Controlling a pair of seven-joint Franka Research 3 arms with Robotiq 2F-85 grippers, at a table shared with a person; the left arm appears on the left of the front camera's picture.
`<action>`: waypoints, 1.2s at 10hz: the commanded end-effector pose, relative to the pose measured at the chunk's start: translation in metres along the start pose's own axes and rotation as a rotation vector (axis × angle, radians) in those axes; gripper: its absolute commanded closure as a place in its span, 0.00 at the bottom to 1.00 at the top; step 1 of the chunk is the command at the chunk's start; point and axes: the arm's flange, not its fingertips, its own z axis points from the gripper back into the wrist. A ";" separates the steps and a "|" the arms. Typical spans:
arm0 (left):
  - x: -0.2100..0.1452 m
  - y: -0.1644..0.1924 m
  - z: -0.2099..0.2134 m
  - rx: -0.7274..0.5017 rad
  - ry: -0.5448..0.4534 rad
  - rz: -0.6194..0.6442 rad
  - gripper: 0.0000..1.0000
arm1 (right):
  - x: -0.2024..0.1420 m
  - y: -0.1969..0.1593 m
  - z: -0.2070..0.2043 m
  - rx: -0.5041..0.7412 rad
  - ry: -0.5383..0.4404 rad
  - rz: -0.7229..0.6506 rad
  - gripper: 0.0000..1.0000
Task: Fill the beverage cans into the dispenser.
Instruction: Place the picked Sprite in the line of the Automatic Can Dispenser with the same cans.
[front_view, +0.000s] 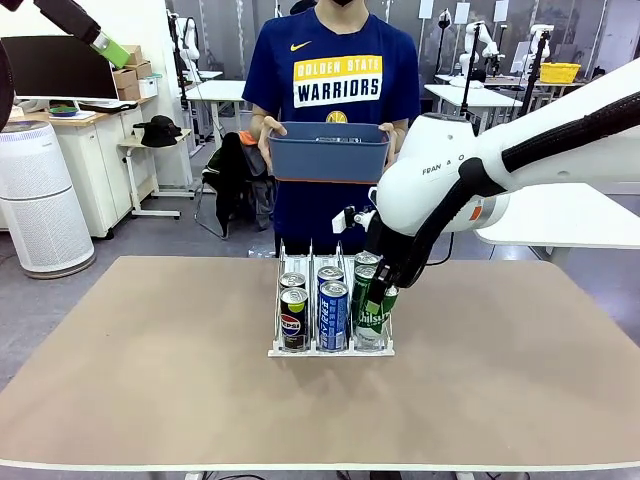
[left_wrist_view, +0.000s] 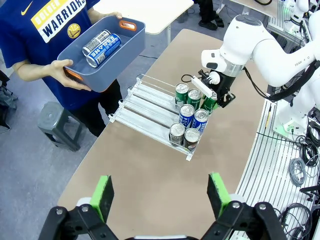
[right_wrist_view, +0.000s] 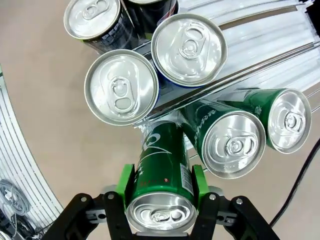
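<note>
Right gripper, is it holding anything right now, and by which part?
Yes. The right gripper is shut on a green can, clamping opposite sides of its body just below the silver top.

The green cans (front_view: 368, 322) are wearing white lettering, the blue cans (front_view: 332, 312) white print, the black Pepsi cans (front_view: 294, 322) a round logo; tops are shining silver. The bin (front_view: 330, 155) is showing slate blue, the tabletop (front_view: 150, 350) tan.
</note>
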 end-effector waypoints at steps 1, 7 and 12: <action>-0.001 -0.001 0.000 0.002 0.012 0.007 0.00 | -0.001 0.000 0.000 -0.005 -0.009 -0.008 0.42; -0.001 -0.001 0.000 0.002 0.012 0.007 0.00 | -0.002 0.000 0.013 -0.016 -0.017 -0.010 0.04; -0.001 -0.001 0.000 0.002 0.012 0.007 0.00 | -0.012 0.003 0.047 -0.012 -0.076 -0.034 0.00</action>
